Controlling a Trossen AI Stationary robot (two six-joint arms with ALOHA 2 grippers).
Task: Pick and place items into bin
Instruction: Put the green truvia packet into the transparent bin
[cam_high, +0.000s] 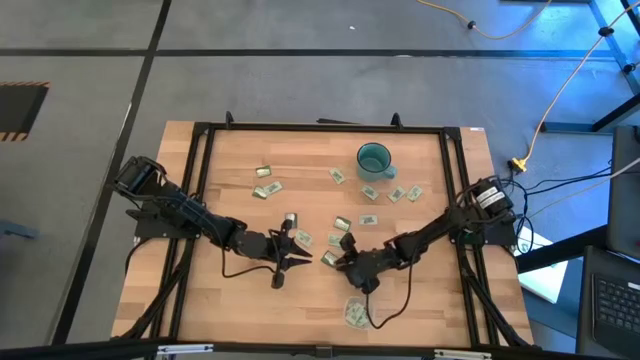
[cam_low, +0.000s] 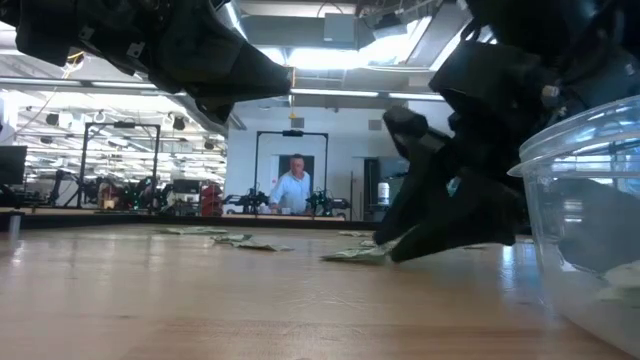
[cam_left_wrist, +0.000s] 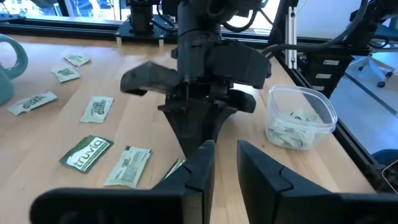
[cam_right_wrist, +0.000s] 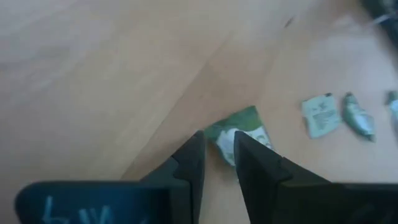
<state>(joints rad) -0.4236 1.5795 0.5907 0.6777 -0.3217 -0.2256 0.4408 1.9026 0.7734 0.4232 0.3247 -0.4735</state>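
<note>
On the wood table, the right claw reaches for a green-white packet.

The packets are pale green and white, some with green lettering, on a light wood-grain table inside a black frame. The mug is teal; the bin is clear, with green-and-white packets showing through. Both arms are black, and a yellow cable crosses the grey floor.
</note>
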